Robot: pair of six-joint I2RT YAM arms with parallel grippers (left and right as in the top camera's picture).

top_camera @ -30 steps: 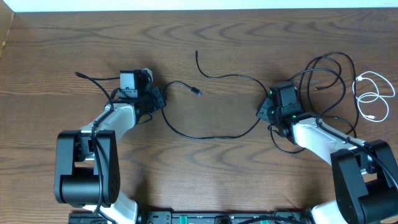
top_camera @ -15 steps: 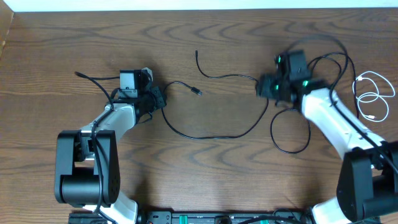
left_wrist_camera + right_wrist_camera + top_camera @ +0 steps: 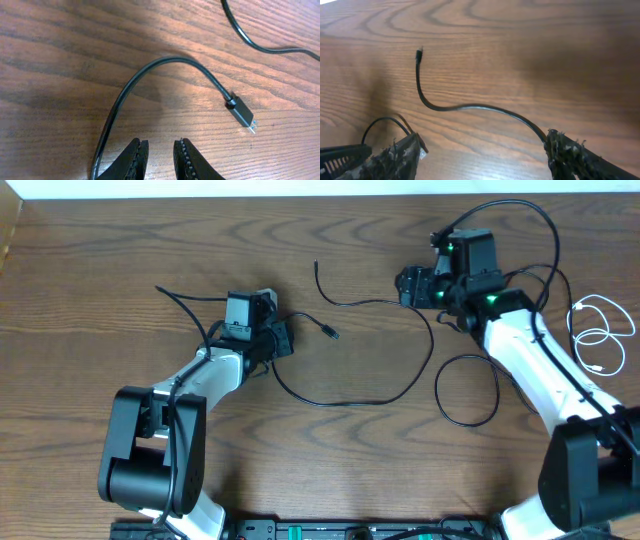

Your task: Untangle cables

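- Black cable (image 3: 165,59): arcs ahead of the left jaws (image 3: 160,146), its plug (image 3: 242,112) lying free on the desk (image 3: 60,45).
- Left jaws: nearly pressed together, with the cable just outside one. Cannot tell if it is pinched.
- Same cable's other end: lies on the desk below the right jaws (image 3: 482,150), which are spread wide, likely to leave the strand separate.

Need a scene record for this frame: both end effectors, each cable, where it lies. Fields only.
left end effector: nearly closed, narrow slit at the tips; grip cannot be confirmed
right end effector: open wide, nothing clamped
black cable: slack curve on the table between both arms
plug: lying flat ahead of the left end effector, free
black loop: beside the right arm, partly under it
white cable: coiled at far right, untouched
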